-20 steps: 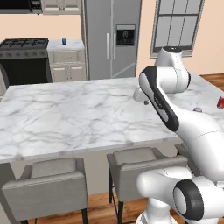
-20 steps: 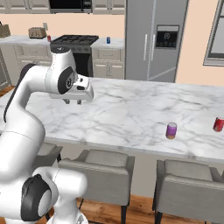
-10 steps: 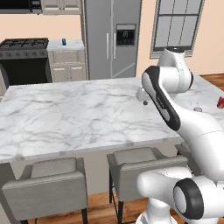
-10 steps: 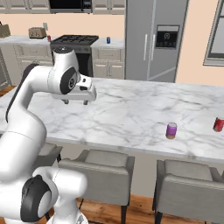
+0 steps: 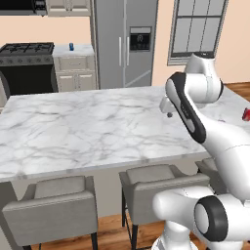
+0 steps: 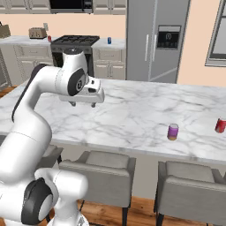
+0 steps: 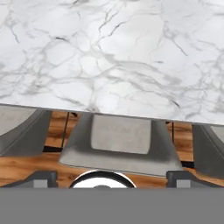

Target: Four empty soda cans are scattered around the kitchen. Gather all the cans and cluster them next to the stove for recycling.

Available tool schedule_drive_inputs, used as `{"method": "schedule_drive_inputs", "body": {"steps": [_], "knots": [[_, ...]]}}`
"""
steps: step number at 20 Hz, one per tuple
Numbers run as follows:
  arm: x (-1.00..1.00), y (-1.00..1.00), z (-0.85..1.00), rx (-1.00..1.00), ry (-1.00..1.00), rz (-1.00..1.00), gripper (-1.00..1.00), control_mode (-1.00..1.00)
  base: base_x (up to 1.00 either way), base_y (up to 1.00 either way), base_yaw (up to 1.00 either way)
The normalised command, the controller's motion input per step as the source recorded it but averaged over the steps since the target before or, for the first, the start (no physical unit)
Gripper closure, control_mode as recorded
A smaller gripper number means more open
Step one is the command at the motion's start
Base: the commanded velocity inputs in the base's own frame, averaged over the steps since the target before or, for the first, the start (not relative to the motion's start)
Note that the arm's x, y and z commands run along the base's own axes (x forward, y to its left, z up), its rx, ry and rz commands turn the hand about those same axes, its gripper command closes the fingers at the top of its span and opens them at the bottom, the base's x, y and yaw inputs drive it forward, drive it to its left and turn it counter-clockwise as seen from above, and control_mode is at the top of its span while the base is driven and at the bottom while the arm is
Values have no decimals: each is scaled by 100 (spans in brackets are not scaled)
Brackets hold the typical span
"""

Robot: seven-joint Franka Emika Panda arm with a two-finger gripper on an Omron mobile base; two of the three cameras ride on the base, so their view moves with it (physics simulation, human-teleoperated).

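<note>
— Where are my base cameras sitting?
— Behind the arm, left and right, both looking down across the marble island toward the stove. My hand camera's hovering close over that island, facing its near edge.

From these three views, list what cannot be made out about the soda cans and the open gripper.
- Small red drink can: cut by the right edge of the left base view.
- Small blue can on the far counter beside the black gas stove: too small for any label.
- Fourth can: red, on the far counter by the toaster, too small for any label.
- Two-finger gripper: its fingertips are tiny in the right base view.
- Purple-pink can: the white arm hides it in the left base view.
</note>
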Motion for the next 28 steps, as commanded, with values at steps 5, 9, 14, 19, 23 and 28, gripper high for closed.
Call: {"method": "schedule_drive_inputs", "body": {"steps": [5, 9, 14, 19, 23, 28], "knots": [[0, 0, 20, 0, 19, -10, -100, -100, 0, 0, 0], [0, 0, 14, 0, 18, -12, -100, -100, 0, 0, 0], [-21, 0, -4, 0, -1, -6, -100, -100, 0, 0, 0], [-22, 0, -2, 0, -2, -5, -100, -100, 0, 0, 0], [-33, 0, 0, 0, 0, -5, -100, -100, 0, 0, 0], [-20, 0, 0, 0, 0, -4, -100, -100, 0, 0, 0]]}}
